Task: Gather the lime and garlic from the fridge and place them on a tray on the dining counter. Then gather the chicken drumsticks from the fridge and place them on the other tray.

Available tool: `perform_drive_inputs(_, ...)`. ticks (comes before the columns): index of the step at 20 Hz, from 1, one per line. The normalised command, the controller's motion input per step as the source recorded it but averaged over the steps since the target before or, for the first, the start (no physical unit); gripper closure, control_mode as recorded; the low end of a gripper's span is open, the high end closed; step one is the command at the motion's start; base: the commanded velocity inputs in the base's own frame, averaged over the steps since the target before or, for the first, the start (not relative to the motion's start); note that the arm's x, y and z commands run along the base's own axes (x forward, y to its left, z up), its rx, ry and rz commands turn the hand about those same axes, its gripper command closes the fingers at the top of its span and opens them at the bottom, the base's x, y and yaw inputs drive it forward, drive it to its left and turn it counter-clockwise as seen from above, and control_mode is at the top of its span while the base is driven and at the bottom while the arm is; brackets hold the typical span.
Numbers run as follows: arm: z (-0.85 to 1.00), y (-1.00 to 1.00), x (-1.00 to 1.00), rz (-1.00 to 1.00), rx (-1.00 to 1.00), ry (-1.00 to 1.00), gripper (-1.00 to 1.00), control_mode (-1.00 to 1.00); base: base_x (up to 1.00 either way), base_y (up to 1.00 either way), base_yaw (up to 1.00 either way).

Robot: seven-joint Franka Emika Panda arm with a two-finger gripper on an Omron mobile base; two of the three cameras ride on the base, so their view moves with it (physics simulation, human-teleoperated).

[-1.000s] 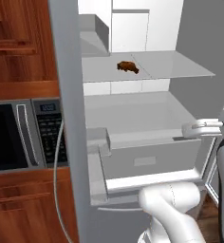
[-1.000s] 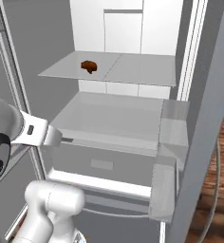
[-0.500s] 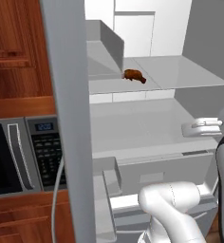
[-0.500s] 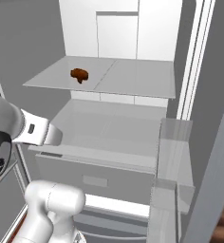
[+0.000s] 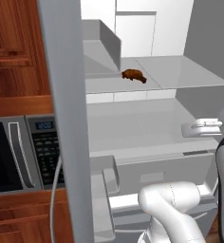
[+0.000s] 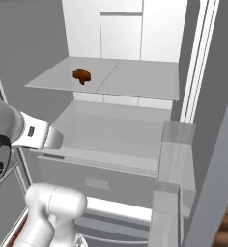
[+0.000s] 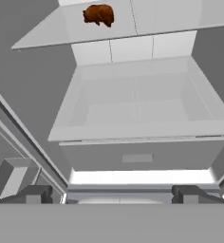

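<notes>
The fridge (image 5: 147, 118) stands open, and 1 of the chicken drumsticks (image 5: 134, 75) lies on the glass shelf (image 6: 135, 79) near its left side, above a white drawer (image 7: 137, 111). The claw (image 7: 114, 193) is spread wide with nothing between its 2 fingertips (image 7: 35, 193), facing the drawer front, in front of and apart from the drumstick.

White arm rises from base, elbow bent low, forearm raised. Gripper (image 7: 114, 194) faces forward, tilted down; jaws spread fully apart, both dark fingertips (image 7: 31, 193) visible, nothing held between them
</notes>
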Motion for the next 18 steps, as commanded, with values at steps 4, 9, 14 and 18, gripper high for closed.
perform_drive_inputs(4,0.04,0.00,0.07,0.04,0.00,-0.02,-1.00,-1.00,0.31,0.00,0.13)
perform_drive_inputs(9,0.46,0.00,0.02,0.11,0.00,-0.06,-1.00,-1.00,0.00,0.00,0.00)
perform_drive_inputs(14,0.70,0.12,0.00,0.00,-0.08,-0.09,-1.00,-1.00,0.00,0.00,0.00)
perform_drive_inputs(18,0.56,0.07,0.29,0.00,-0.04,-0.05,-1.00,-1.00,0.00,0.00,0.00)
